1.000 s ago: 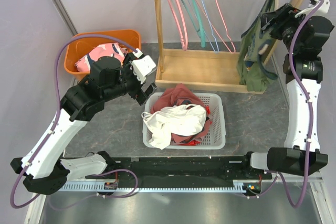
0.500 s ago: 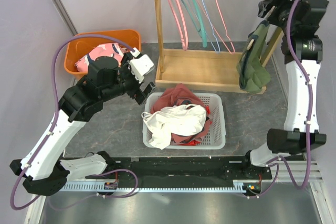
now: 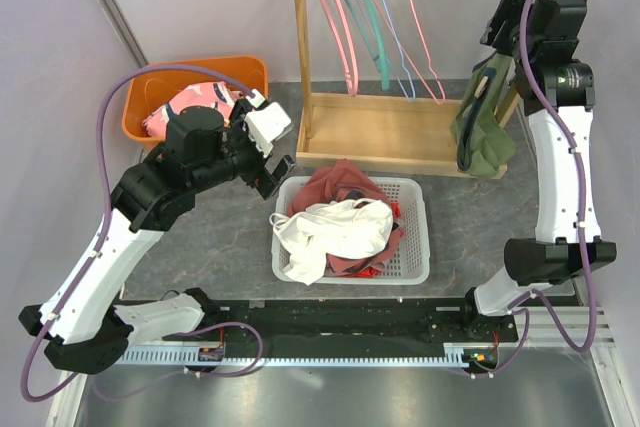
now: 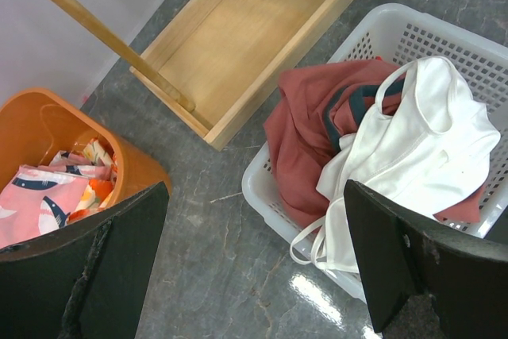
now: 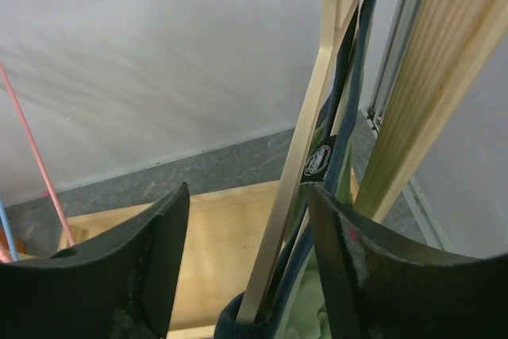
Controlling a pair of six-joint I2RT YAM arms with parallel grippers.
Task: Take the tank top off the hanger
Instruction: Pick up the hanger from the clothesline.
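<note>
No text can really be read in these views. A small round white label [image 5: 315, 161] sits on the neck of the tank top [image 5: 305, 307], but its print is too small to make out. A small pale mark [image 3: 577, 74] on the right arm [image 3: 560, 157] is also not legible.

Bright, even light w/ soft shadows; glare spot on tabletop [image 4: 317, 295]; pics sharp.

left claw [image 4: 254, 256] agape, right claw [image 5: 246, 263] high, parted
</note>
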